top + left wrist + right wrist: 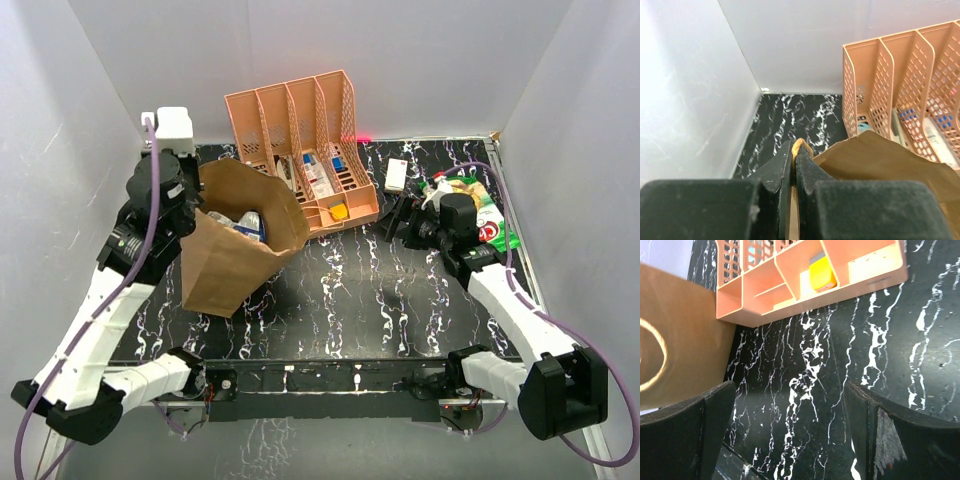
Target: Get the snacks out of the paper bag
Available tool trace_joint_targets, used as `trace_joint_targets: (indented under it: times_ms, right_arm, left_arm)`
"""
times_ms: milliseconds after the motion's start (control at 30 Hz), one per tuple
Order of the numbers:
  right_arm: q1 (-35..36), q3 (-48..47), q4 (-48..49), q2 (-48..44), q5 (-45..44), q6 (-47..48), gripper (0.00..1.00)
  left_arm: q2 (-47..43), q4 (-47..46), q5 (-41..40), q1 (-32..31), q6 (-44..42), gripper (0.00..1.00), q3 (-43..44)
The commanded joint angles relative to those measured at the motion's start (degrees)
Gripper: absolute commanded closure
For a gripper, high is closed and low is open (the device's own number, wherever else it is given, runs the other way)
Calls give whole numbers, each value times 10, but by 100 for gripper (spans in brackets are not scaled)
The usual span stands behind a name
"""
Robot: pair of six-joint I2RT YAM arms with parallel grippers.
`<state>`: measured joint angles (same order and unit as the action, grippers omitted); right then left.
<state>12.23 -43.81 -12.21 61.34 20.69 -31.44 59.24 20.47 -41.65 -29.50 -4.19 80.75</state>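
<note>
The brown paper bag (240,240) stands tilted at the left of the table, mouth open toward the rack. Blue and silvery snack packets (245,222) show inside its mouth. My left gripper (185,215) is shut on the bag's thin loop handle (801,146) at its left rim; the bag's edge (880,155) shows beside the fingers. A green chip bag (490,218) lies at the far right behind my right arm. My right gripper (393,222) is open and empty over bare table, its fingers (710,425) wide apart, the bag's side (675,340) at its left.
The orange-pink slotted rack (300,150) with small toiletry items stands at the back centre, just behind the bag; it also shows in the right wrist view (810,275). A white box (397,175) lies right of it. White walls close in on three sides.
</note>
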Motion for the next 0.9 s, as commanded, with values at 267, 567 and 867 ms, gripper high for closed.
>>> trace_joint_targets:
  times_ms: [267, 567, 867]
  right_arm:
    - [52, -18, 27, 27, 2, -2, 6]
    - [71, -21, 9, 30, 10, 2, 6]
    - [197, -62, 10, 40, -17, 15, 6]
  left_arm:
    - [33, -201, 66, -3, -271, 100, 47]
    - [-57, -137, 253, -7, -239, 100, -36]
    - [-188, -42, 508, -8, -17, 100, -146]
